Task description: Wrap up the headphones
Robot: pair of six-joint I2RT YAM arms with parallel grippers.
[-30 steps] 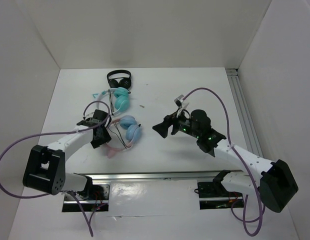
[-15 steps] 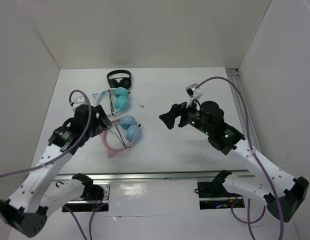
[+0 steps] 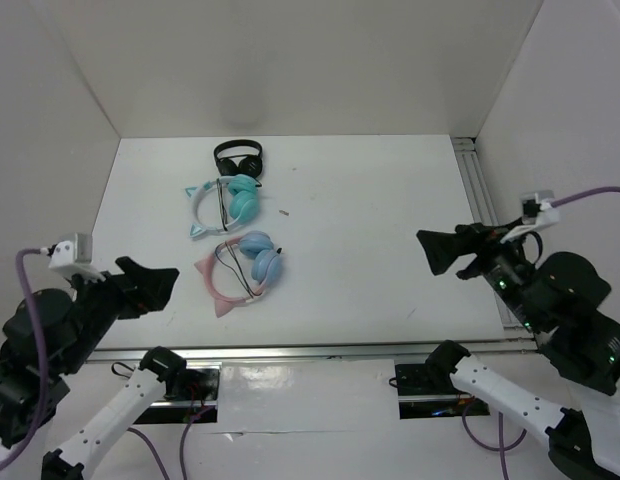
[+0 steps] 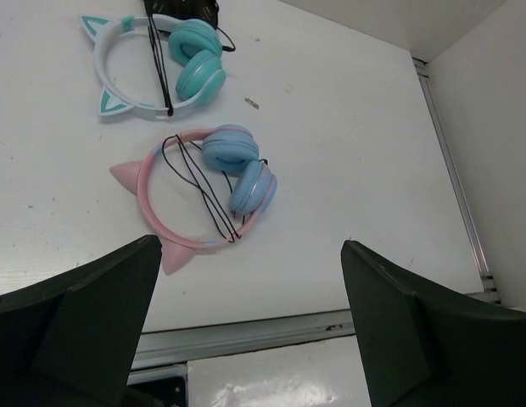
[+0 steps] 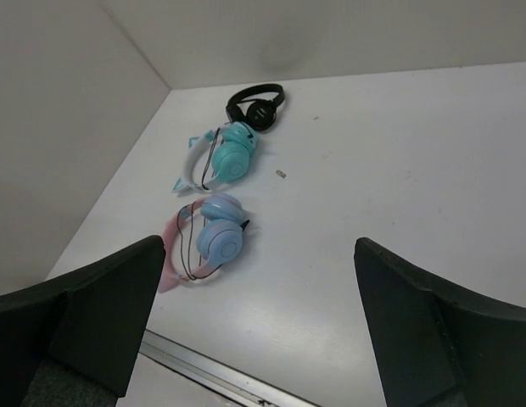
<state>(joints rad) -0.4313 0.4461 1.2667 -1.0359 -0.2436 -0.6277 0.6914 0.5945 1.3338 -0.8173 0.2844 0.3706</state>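
Observation:
The headphones (image 3: 252,262) lie flat on the white table left of centre, with pink cat-ear headband, light blue cups and thin black cable looped across the band. They also show in the left wrist view (image 4: 232,148) and the right wrist view (image 5: 219,242). My left gripper (image 3: 152,274) is open and empty, raised near the table's front left, well apart from them; its fingers frame the left wrist view (image 4: 250,326). My right gripper (image 3: 430,250) is open and empty, raised at the right side, far from them; it also shows in the right wrist view (image 5: 256,326).
A white-band teal-cup cat-ear pair (image 3: 225,200) lies just behind the pink pair, and a small black pair (image 3: 238,157) behind that. A tiny scrap (image 3: 283,212) lies mid-table. A metal rail (image 3: 290,352) runs along the front edge, another (image 3: 480,200) along the right. White walls enclose the table.
Both arms have pulled back and up from the table's middle, the left arm leaving the pink headphones for the front left, the right arm swinging to the right. The headphones stay put.

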